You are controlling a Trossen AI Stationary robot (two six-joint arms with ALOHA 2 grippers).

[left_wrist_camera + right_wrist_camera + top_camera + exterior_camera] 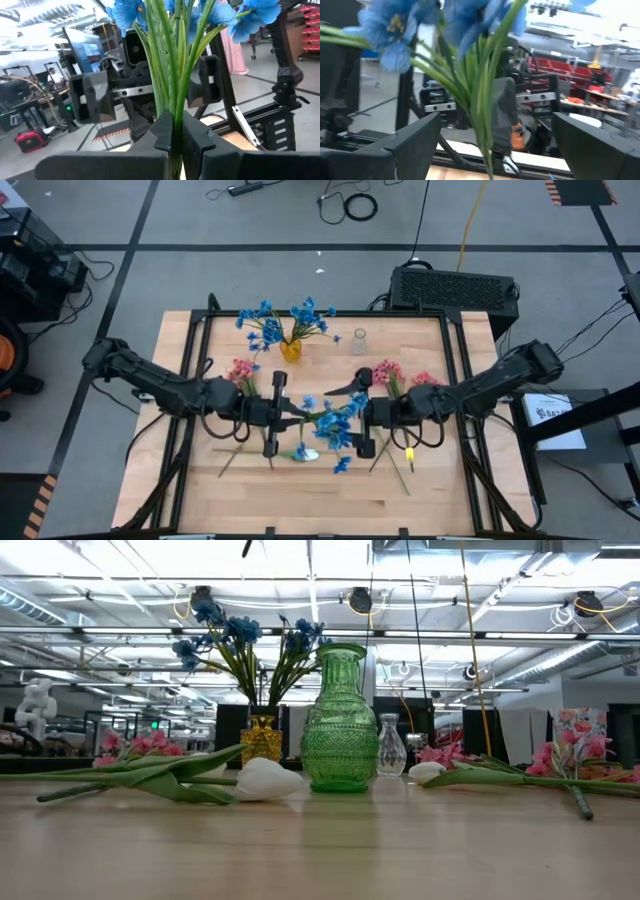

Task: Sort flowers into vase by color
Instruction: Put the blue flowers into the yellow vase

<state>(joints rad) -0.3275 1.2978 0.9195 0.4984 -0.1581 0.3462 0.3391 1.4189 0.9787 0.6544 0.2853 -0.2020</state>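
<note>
Left claw (175,137) pinches thin green blue-flower stems (172,75)

This was a robotics lab in an industrial hall. The wooden table (330,490) stood on a grey concrete floor (120,220) marked with black tape lines and strewn with cables (350,205), while behind it ran exposed ceiling ducts (480,630), strip lights, red storage bins (555,65) and cluttered workbenches (600,97).

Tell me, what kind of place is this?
Probably a robotics lab or workshop: two robot arms work at a wooden table, cables lie on the taped floor, and bare ceiling pipes and strip lights run overhead.
</note>
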